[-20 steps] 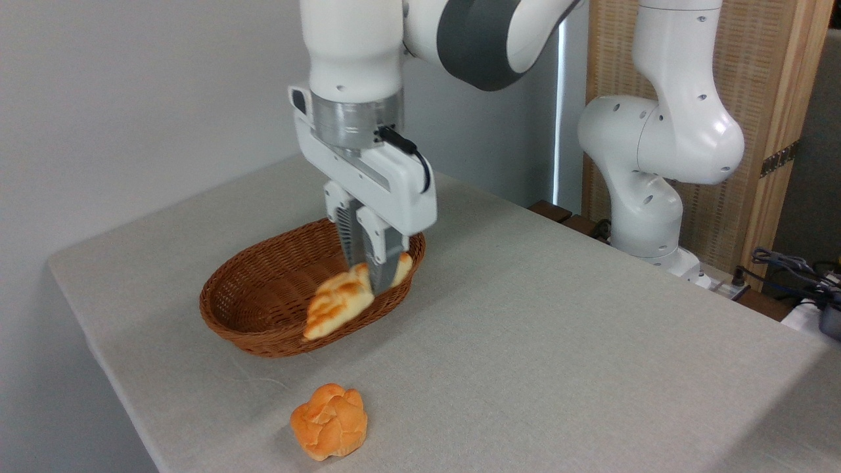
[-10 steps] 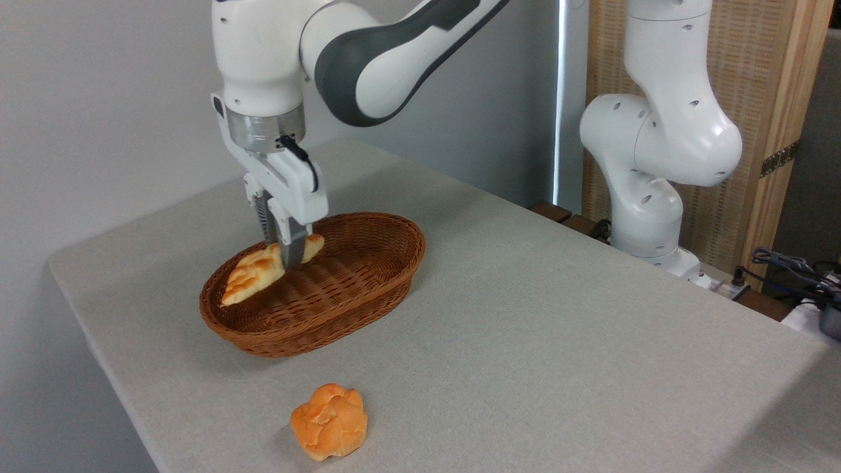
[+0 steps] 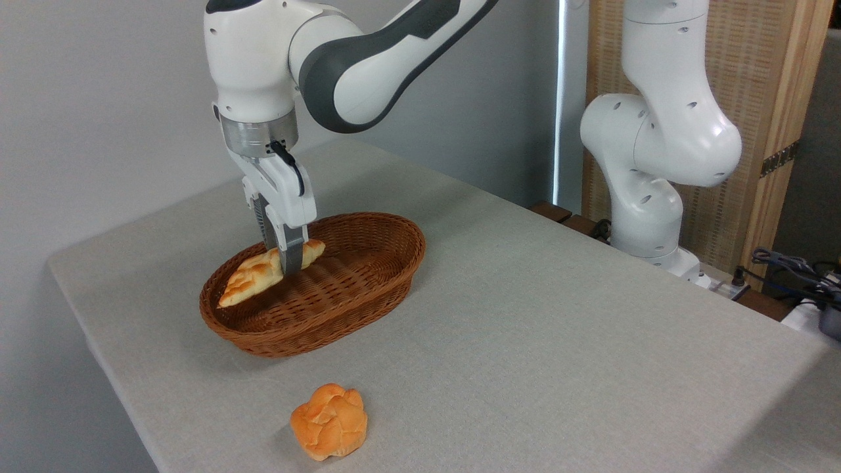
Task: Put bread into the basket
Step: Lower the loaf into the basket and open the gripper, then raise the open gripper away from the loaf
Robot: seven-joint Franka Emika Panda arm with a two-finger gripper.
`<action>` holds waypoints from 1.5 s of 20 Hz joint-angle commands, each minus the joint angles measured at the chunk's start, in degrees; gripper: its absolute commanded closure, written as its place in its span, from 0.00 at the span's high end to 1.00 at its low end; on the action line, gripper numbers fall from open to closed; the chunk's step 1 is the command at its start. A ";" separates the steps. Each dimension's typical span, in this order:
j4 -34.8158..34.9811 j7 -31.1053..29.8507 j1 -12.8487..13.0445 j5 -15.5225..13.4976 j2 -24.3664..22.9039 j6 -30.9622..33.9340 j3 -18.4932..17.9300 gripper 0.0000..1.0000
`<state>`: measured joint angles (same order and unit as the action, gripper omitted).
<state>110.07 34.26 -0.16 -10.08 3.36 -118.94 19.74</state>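
Observation:
The bread [image 3: 253, 278], a pale yellow braided loaf with toasted ridges, hangs tilted inside the oval reddish-brown wicker basket [image 3: 368, 282], its lower pointed end toward the basket's left rim. My gripper [image 3: 288, 263] is shut on the bread near its upper right end, pointing straight down over the basket's back left part. Whether the loaf's low tip touches the wicker I cannot tell.
A small round orange knotted bun [image 3: 330, 421] lies on the grey table in front of the basket. The robot's white base [image 3: 647, 217] stands at the table's far right edge, with cables [image 3: 788, 269] beyond it.
The gripper carried the bread from over the basket's front right rim to its back left part, then dropped slightly lower into the basket.

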 commanded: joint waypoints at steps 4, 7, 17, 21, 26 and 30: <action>-1.09 -0.24 0.25 1.03 0.07 2.48 -0.32 1.00; -1.09 -0.24 0.25 1.12 0.07 2.48 -0.32 1.00; -10.74 2.83 4.44 2.35 -1.34 13.19 -12.05 1.00; -14.69 4.85 12.29 2.87 -2.22 18.98 -24.74 1.00; -19.54 9.33 5.89 8.15 -2.39 28.84 -23.88 1.00; -19.72 8.90 3.08 8.50 -2.39 29.11 -21.07 1.00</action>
<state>91.20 42.95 5.38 -2.35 0.80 -91.17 -4.00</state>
